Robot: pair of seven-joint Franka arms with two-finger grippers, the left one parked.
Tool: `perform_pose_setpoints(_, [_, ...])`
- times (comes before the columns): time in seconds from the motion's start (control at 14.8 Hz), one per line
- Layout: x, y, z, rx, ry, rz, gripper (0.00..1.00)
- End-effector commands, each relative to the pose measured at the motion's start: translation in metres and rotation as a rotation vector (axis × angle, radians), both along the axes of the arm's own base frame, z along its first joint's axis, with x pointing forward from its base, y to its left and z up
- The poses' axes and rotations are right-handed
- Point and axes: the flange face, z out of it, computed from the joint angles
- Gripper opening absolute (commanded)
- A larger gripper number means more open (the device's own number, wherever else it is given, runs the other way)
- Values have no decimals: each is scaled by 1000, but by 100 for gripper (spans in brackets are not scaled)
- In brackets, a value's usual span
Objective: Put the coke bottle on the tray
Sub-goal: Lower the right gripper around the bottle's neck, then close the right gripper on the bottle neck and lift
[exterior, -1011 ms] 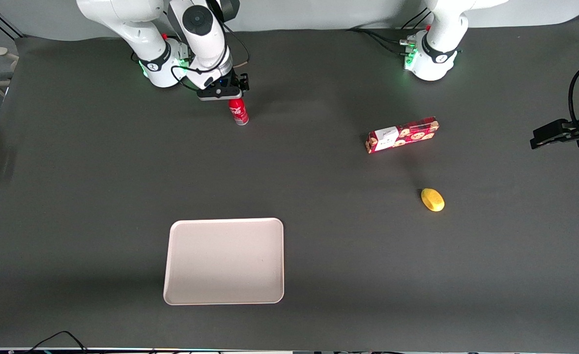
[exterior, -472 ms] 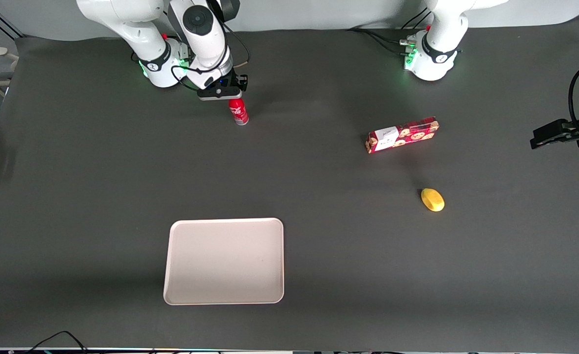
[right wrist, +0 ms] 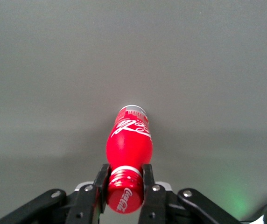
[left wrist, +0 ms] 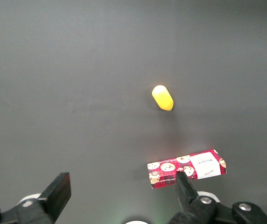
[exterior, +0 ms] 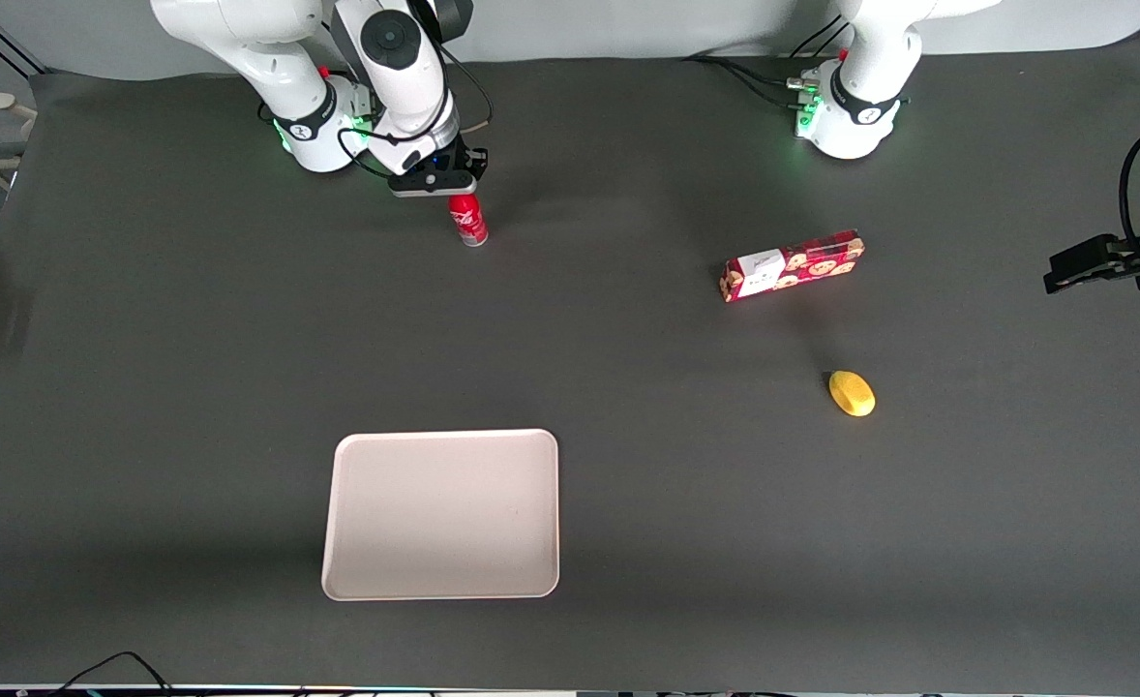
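Note:
The coke bottle point(exterior: 469, 222), small and red with white script and a silvery base, stands close to the working arm's base. My gripper point(exterior: 456, 196) is at its top. In the right wrist view the gripper point(right wrist: 124, 183) is shut on the coke bottle point(right wrist: 129, 142), with both fingers point(right wrist: 147, 179) pressed against the neck just under the red cap. The bottle's base is still on the mat. The cream-white tray point(exterior: 441, 514) lies flat much nearer the front camera, with nothing on it.
A red cookie box point(exterior: 791, 265) lies toward the parked arm's end of the table, with a yellow lemon-like object point(exterior: 852, 393) nearer the front camera than the box. Both also show in the left wrist view: box point(left wrist: 186, 168), yellow object point(left wrist: 162, 97).
The gripper has closed on the coke bottle. Everything else is unchanged.

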Motion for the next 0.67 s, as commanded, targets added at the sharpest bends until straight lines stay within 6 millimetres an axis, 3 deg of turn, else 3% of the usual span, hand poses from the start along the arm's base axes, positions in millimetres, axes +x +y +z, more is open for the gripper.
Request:
perform_pose_setpoints(0.0, [1,7,4,17,6,-30,8])
perform_pose_setpoints(0.07, [3,9,9,12,21,-27,0])
perform_pose_setpoints(0.27, [17,14,31,21,31,-35,0])
perform_pose_setpoints(0.61, [103,-19,112,2,73,-68,0])
